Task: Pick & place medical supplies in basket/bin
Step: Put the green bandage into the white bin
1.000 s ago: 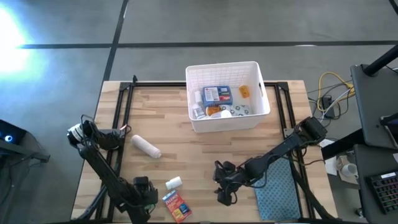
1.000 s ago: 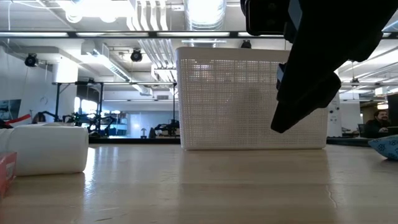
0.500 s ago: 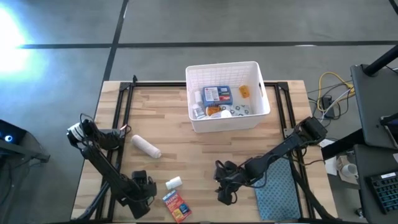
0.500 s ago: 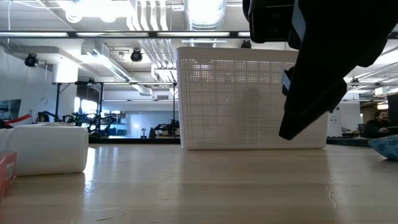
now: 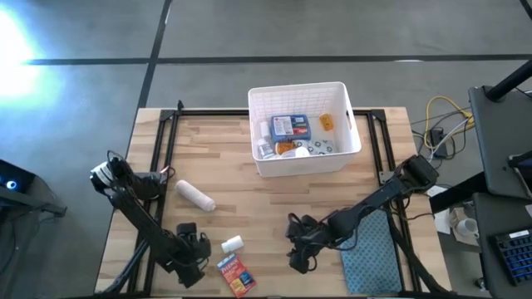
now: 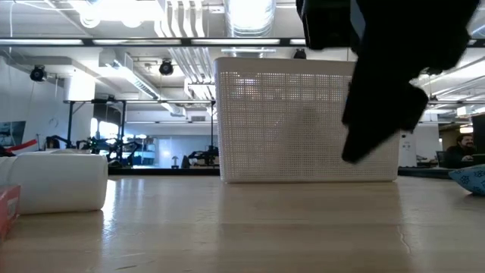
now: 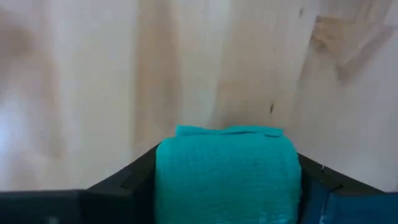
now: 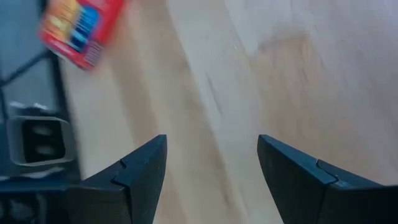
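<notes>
Several supplies already in basket (image 5: 355, 139); gauze roll (image 5: 195, 196), bottle (image 5: 232, 244), orange-red box (image 5: 234, 275) outstanding nearer than it; left hand (image 5: 193, 249) pinching green tape roll (image 7: 227, 171), right hand (image 5: 300, 257) spread, empty

left wrist cam | teal-green cloth-textured tape roll (image 7: 228, 174) at lower centre of frame, clamped between two dark gripper fingers (image 7: 127, 180) flanking it left and right | left gripper (image 7: 228, 186) closed on roll | pale wooden plank tabletop (image 7: 186, 62) fills upper frame, blurred | small dark mark in grain, right of centre
</notes>
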Tool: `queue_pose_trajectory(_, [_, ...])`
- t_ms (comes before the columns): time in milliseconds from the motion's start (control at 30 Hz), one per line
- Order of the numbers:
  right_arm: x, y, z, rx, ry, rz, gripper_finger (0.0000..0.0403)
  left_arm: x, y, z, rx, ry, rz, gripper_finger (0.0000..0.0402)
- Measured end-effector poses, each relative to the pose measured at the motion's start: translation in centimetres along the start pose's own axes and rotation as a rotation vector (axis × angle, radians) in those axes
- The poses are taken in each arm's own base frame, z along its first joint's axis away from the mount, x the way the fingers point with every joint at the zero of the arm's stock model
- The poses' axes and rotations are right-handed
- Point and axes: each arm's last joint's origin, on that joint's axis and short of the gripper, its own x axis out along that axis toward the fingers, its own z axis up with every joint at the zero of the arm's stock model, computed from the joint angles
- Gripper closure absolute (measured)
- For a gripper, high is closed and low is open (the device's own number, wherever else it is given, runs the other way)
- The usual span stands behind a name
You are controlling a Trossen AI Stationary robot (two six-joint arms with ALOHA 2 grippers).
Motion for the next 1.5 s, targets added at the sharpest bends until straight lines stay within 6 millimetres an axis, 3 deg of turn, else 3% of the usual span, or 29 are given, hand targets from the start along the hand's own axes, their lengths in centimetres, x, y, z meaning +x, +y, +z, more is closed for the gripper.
queue_pose_trajectory(133, [-2.3,1.4,0.2,-0.02,-0.033,0.013,0.0163,-3.3,0.9,1.6,0.007,0.014,0.051,0.0183])
queue_pose_trajectory(233, [-3.6,1.0,-0.7,-0.064,-0.004,-0.098,0.0163,-6.9,1.9,3.3,0.041,-0.017,0.109,0.016])
queue_pose_trajectory(467, [-6.1,1.0,-3.2,-0.033,-0.032,-0.232,0.0163,-16.8,5.9,10.0,0.083,-0.355,0.241,0.0152])
queue_pose_trajectory(567, [-6.4,1.7,-4.5,0.0,-0.077,-0.233,0.0163,-21.0,9.5,13.3,0.081,-0.531,0.34,0.0165])
queue_pose_trajectory(667, [-6.3,1.8,-5.4,0.045,-0.115,-0.249,0.0163,-24.6,14.5,16.3,0.04,-0.67,0.425,0.0179])
queue_pose_trajectory(800, [-5.8,1.7,-5.9,0.147,-0.109,-0.251,0.0163,-27.3,21.8,18.8,-0.031,-0.796,0.375,0.02])
queue_pose_trajectory(867, [-5.9,1.9,-6.0,0.193,-0.098,-0.238,0.0163,-27.1,24.1,18.8,-0.058,-0.773,0.212,0.0212])
queue_pose_trajectory(933, [-5.9,1.9,-6.3,0.227,-0.097,-0.236,0.0163,-25.9,24.3,18.2,-0.03,-0.672,0.066,0.0222])
queue_pose_trajectory(1133, [-5.9,1.9,-7.0,0.291,-0.103,-0.239,0.0163,-19.9,18.0,14.8,0.183,-0.388,-0.043,0.0232])
queue_pose_trajectory(1233, [-5.7,1.5,-7.2,0.281,-0.099,-0.255,0.0163,-16.6,15.7,12.4,0.17,-0.291,-0.043,0.0229])
queue_pose_trajectory(1367, [-5.3,0.8,-7.6,0.262,-0.089,-0.28,0.0163,-13.1,13.3,9.5,0.136,-0.293,-0.1,0.0216])
queue_pose_trajectory(1500, [-4.9,0.1,-8.0,0.264,-0.01,-0.284,0.0163,-10.3,10.2,7.3,0.276,-0.349,-0.177,0.0194])
